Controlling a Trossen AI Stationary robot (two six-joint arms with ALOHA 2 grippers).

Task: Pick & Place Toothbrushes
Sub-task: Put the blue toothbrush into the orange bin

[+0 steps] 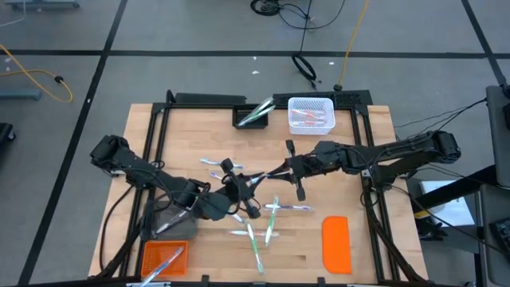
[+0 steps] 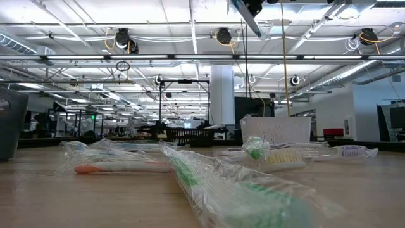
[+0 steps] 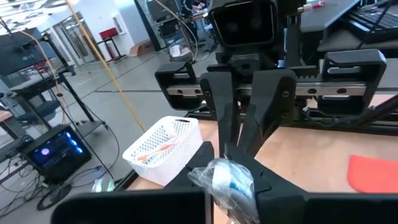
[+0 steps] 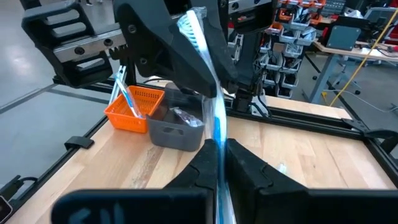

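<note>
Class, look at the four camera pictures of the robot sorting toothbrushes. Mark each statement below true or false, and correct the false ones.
1. The white basket stands at the far edge of the table, and something lies in it. True.
2. The flat orange lid lies inside the grey bin. False: it lies on the bare table, on the right arm's side.
3. The right tool is shut on a wrapped blue toothbrush. True.
4. The orange basket holds nothing. False: at least one toothbrush lies in it.
5. The two tools, left tool included, are far apart at opposite table ends. False: they meet near the table's middle.
</note>
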